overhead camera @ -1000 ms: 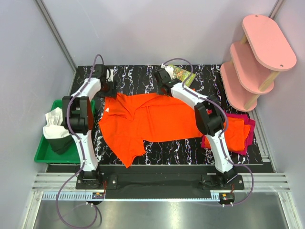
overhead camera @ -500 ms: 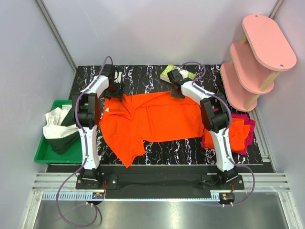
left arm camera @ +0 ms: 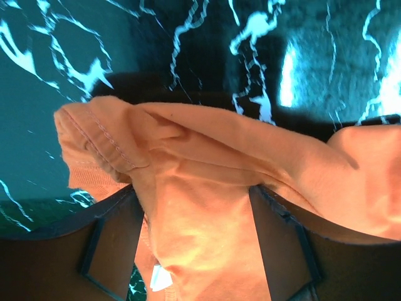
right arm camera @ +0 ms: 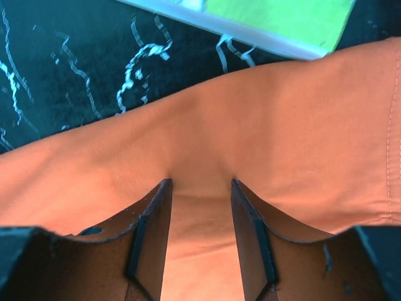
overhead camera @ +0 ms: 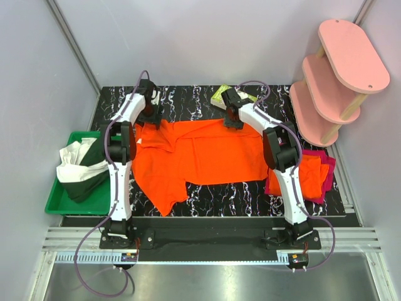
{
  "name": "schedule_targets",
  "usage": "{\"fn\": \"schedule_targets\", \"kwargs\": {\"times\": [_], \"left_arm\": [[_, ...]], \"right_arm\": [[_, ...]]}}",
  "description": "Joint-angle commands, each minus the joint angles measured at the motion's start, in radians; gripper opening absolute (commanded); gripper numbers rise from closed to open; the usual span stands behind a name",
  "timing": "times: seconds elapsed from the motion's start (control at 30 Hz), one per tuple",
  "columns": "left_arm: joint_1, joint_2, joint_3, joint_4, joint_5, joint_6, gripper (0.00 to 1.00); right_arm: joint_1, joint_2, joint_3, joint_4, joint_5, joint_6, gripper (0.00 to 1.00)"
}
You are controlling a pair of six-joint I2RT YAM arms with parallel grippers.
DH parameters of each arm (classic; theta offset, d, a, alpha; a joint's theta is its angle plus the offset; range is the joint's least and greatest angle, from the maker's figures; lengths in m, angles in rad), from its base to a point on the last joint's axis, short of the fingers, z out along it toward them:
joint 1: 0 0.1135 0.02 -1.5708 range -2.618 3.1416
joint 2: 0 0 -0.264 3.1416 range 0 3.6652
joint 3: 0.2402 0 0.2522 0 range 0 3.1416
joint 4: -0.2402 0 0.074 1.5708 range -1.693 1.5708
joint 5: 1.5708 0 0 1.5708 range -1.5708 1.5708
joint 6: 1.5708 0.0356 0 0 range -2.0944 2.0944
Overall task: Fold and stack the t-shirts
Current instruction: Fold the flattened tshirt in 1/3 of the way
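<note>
both part open | left fingers [left arm camera: 106, 244] and right fingers [right arm camera: 147, 238] rest apart on soft creased orange t-shirt [overhead camera: 207, 150]

The orange t-shirt [overhead camera: 207, 153] is soft matt cloth with a stitched hem. The table [overhead camera: 188, 100], black with white veins, is smooth and faintly glossy. The green tray [overhead camera: 59, 205] at left is plastic; the pink shelf [overhead camera: 351, 53] far right, perhaps painted wood.

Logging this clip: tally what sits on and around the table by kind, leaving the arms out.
spread orange t-shirt: 1
pile of folded t-shirts, orange on magenta: 1
green tray: 1
heap of white and dark cloth in that tray: 1
pink shelf unit: 1
flat green packet: 1
Total: 6
</note>
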Motion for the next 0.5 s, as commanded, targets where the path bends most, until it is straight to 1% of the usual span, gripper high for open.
{"fn": "schedule_targets", "kwargs": {"times": [0.0,0.27,0.47], "left_arm": [[0.006,0.062,0.1,-0.045,-0.068,0.024,0.72],[0.009,0.096,0.147,-0.051,-0.097,0.033,0.73],[0.012,0.095,0.153,-0.048,-0.088,0.032,0.74]], "right_arm": [[-0.05,0.035,0.041,-0.067,-0.071,0.04,0.5],[-0.105,0.049,0.039,-0.088,-0.094,0.04,0.5],[-0.114,0.066,0.062,-0.091,-0.117,0.018,0.5]]}}
